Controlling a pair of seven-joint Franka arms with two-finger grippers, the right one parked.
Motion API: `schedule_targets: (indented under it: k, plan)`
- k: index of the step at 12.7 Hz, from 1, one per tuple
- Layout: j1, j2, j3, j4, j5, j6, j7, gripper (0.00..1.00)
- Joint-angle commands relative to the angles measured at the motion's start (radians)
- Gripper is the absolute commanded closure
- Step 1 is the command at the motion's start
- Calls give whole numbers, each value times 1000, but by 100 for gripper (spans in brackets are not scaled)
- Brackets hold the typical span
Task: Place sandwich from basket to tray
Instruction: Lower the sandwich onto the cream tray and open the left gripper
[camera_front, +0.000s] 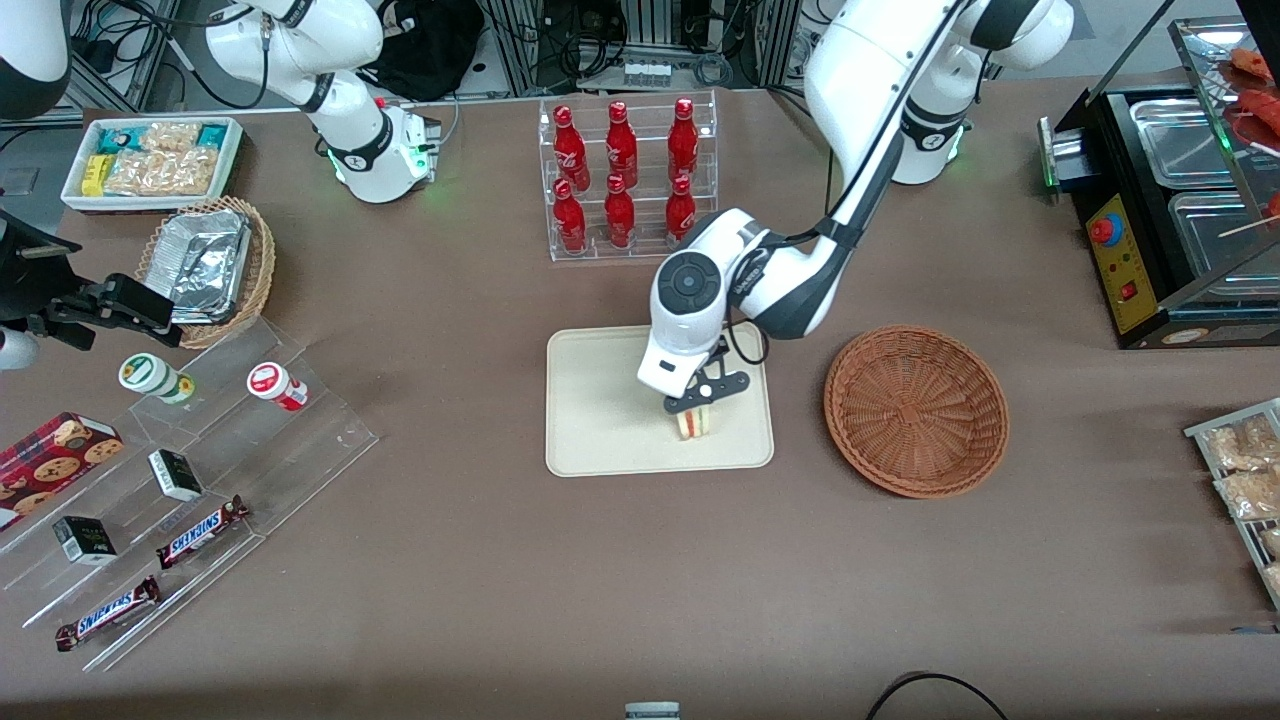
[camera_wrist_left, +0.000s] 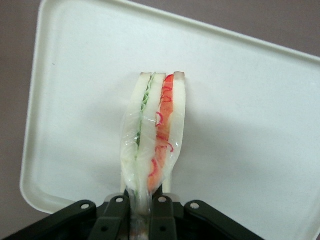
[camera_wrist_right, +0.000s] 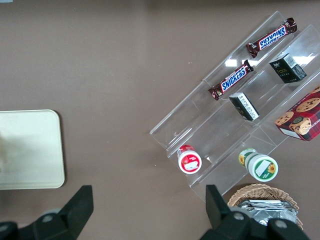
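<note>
Here the claw (camera_front: 706, 402) hangs low over the tray (camera_front: 600, 420), roughly above its middle. Its fingers (camera_wrist_left: 162, 220) are pressed together on the sandwich (camera_front: 697, 423), pinching the wedge's clear wrap at one narrow end. The sandwich hangs straight below the claw, cut edge showing: pale bread slices with a green layer along one seam and a red-orange layer along the other, all under thin plastic film. In the wrist view the sandwich (camera_wrist_left: 154, 136) stretches away from the fingertips with the tray (camera_wrist_left: 250, 120) filling the background beneath it. Whether its lower tip touches the tray surface cannot be told.

The basket (camera_front: 916, 410) sits beside the claw, toward the working arm's end of the table, just clear of the tray's edge, and holds nothing. A clear rack of red bottles (camera_front: 625, 175) stands farther from the front camera than the claw. Well off toward the parked arm's end, a clear stepped shelf (camera_front: 200, 480) carries Snickers bars (camera_front: 200, 531), small boxes and two little cups, and a tan wicker basket with foil containers (camera_front: 210, 268) sits near it.
</note>
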Motion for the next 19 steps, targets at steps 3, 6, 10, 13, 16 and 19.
schedule_targets:
  k: [3,6,10,13,16,19]
  plan:
    - [-32,42,16,64,3,3,-37,96]
    - [-44,50,16,59,7,35,-37,85]
    - [-47,49,16,64,9,36,-52,0]
    - [-39,-14,19,64,47,10,-3,0]
    - [-36,-98,23,64,55,-103,66,0]
    - [-18,-154,25,72,56,-219,142,0]
